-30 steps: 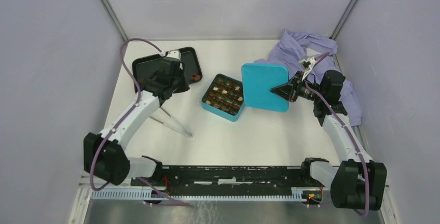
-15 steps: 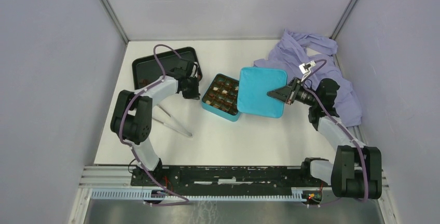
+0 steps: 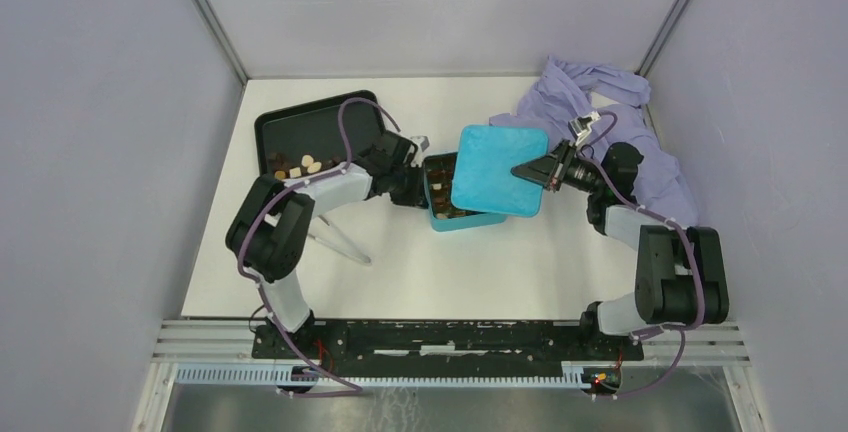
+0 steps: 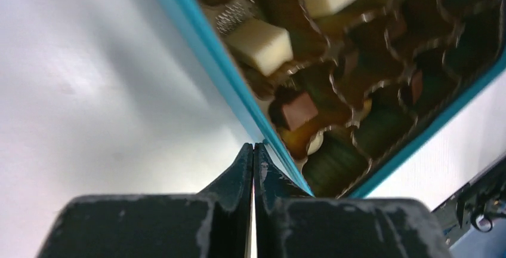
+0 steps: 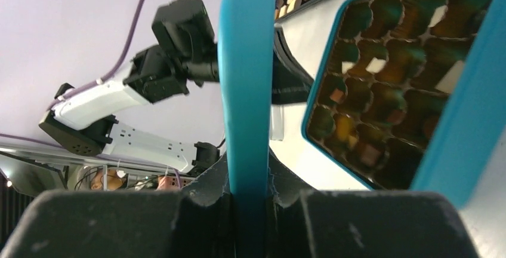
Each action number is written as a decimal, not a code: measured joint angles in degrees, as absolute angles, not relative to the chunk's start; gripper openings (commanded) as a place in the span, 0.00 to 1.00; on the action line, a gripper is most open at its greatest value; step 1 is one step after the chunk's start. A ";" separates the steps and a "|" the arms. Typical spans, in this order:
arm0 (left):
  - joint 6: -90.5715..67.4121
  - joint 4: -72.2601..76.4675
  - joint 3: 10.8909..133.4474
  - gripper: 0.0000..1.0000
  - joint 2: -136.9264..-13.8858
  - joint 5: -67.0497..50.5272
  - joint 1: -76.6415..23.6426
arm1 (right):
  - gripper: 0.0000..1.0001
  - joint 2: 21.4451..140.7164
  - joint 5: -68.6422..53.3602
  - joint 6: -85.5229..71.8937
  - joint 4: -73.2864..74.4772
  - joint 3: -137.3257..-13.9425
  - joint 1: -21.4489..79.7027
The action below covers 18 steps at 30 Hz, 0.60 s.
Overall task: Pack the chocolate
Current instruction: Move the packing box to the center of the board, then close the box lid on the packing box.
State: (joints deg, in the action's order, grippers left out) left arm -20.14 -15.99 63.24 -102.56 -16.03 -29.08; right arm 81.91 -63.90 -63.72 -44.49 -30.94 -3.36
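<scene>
The open teal box [image 3: 468, 222] lies mid-table with its brown grid insert. Chocolate pieces sit in its cells: cream blocks [image 4: 262, 43] and a brown one [image 4: 298, 110]. More chocolate [image 3: 298, 166] lies at the near edge of the black tray [image 3: 320, 122]. My left gripper [image 3: 419, 190] is shut and empty, its tips [image 4: 253, 148] against the outside of the box's left wall [image 4: 209, 61]. My right gripper [image 3: 522, 172] is shut on the edge of the teal lid [image 3: 498, 167], seen edge-on between the jaws [image 5: 250, 177]. The lid hangs tilted over the right part of the box [image 5: 412, 91].
A crumpled purple cloth [image 3: 600, 102] fills the back right corner, behind the right arm. White tongs [image 3: 335, 237] lie on the table near the left arm. The enclosure's walls close in on the left, right and back.
My left arm swung from the tray to the box's left wall and its gripper shut. The right gripper held the lid over the box. The box shifted slightly right.
</scene>
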 measured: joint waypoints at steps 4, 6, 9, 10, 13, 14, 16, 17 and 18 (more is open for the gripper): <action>-23.03 -12.69 60.27 0.24 -102.19 -14.74 -33.43 | 0.01 85.21 -65.54 -64.82 -46.68 -34.15 -3.20; -24.84 -12.75 58.41 0.36 -100.64 -11.77 -33.61 | 0.02 86.94 -66.59 -64.51 -47.09 -36.01 -2.96; -27.55 -13.56 55.31 0.52 -95.31 -6.81 -32.18 | 0.03 89.67 -68.45 -61.82 -45.65 -39.44 -2.46; -28.49 -13.78 54.28 0.56 -92.58 -5.37 -31.64 | 0.03 90.65 -69.10 -59.66 -43.79 -41.10 -2.13; -30.96 -12.99 51.48 0.66 -83.44 -2.98 -30.02 | 0.03 94.24 -70.63 -48.16 -30.89 -49.52 -0.16; -31.86 -12.49 50.50 0.69 -80.31 -3.01 -29.58 | 0.03 95.83 -70.72 -43.18 -25.08 -53.28 0.93; -34.11 -10.20 48.75 0.73 -75.75 -3.51 -29.08 | 0.03 98.35 -70.57 -35.46 -16.53 -58.54 3.14; -35.38 -8.69 47.86 0.75 -74.30 -3.97 -28.93 | 0.04 99.22 -70.59 -33.30 -14.04 -59.92 3.97; -36.34 -7.31 47.07 0.75 -73.65 -4.54 -28.86 | 0.04 100.03 -70.63 -31.53 -12.08 -60.82 4.69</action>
State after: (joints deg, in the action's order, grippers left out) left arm -36.34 -7.31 47.07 -73.65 -4.54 -28.86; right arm 100.03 -70.63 -31.53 -12.08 -60.82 4.69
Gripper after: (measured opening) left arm 0.720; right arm 0.181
